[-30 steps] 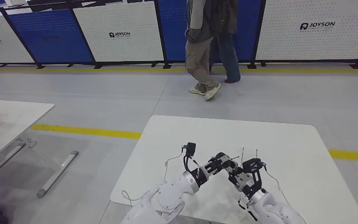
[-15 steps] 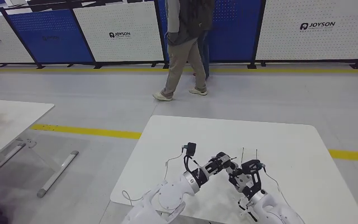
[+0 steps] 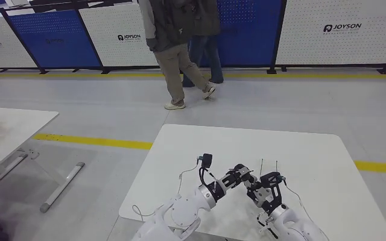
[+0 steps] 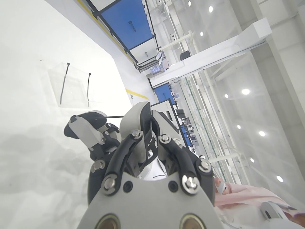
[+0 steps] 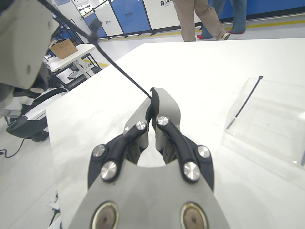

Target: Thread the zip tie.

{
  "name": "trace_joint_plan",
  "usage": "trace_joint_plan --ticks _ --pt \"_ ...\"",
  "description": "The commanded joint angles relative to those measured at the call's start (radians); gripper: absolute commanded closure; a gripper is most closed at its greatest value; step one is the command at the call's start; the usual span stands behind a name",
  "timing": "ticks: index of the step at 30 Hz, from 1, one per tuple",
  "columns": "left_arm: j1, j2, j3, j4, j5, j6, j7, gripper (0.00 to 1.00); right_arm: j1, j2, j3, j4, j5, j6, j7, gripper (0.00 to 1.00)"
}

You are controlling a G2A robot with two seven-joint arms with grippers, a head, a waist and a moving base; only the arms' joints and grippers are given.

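A black zip tie (image 5: 119, 69) stretches taut between my two grippers, just above the white table (image 3: 199, 150). My right gripper (image 5: 152, 94) is shut on one end of the strap. My left gripper (image 4: 151, 113) is shut on the other end, and its grey finger (image 5: 21, 36) shows close by in the right wrist view. The tie's small square head (image 5: 95, 24) sits on the strap near the left gripper. I cannot tell whether the strap passes through it. In the top view the left gripper (image 3: 243, 173) and right gripper (image 3: 256, 185) stand close together over the middle of the table.
A clear plastic tray (image 5: 274, 129) lies on the table beside the right gripper, with a spare zip tie (image 5: 247, 98) on it. The left wrist view shows two spare ties (image 4: 63, 84) (image 4: 88, 86) on this tray (image 4: 76, 91). Another white table (image 3: 18, 123) stands at the left.
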Motion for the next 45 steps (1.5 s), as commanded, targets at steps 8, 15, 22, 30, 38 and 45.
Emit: trace_joint_plan --ticks 8,15,22,30,38,45 --pt "0.004 0.001 -0.004 -0.003 0.008 0.006 0.005 1.00 0.004 0.000 -0.005 0.004 0.006 -0.001 -0.003 1.00" --pt "0.005 -0.001 -0.002 0.004 0.076 0.036 0.086 1.00 -0.020 0.003 0.013 -0.029 0.034 0.007 -0.034 0.00" --pt "0.013 -0.004 -0.009 0.003 0.099 0.056 0.155 1.00 -0.081 0.013 0.081 -0.092 0.095 -0.007 -0.102 0.00" --pt "0.035 -0.001 -0.045 -0.004 0.074 0.053 0.167 1.00 -0.186 0.033 0.186 -0.176 0.230 -0.007 -0.270 0.00" --pt "0.039 -0.002 -0.045 -0.006 0.057 0.050 0.161 1.00 -0.214 0.042 0.211 -0.200 0.280 -0.007 -0.296 0.00" --pt "0.039 -0.002 -0.045 -0.006 0.057 0.050 0.161 1.00 -0.214 0.042 0.211 -0.200 0.280 -0.007 -0.296 0.00"
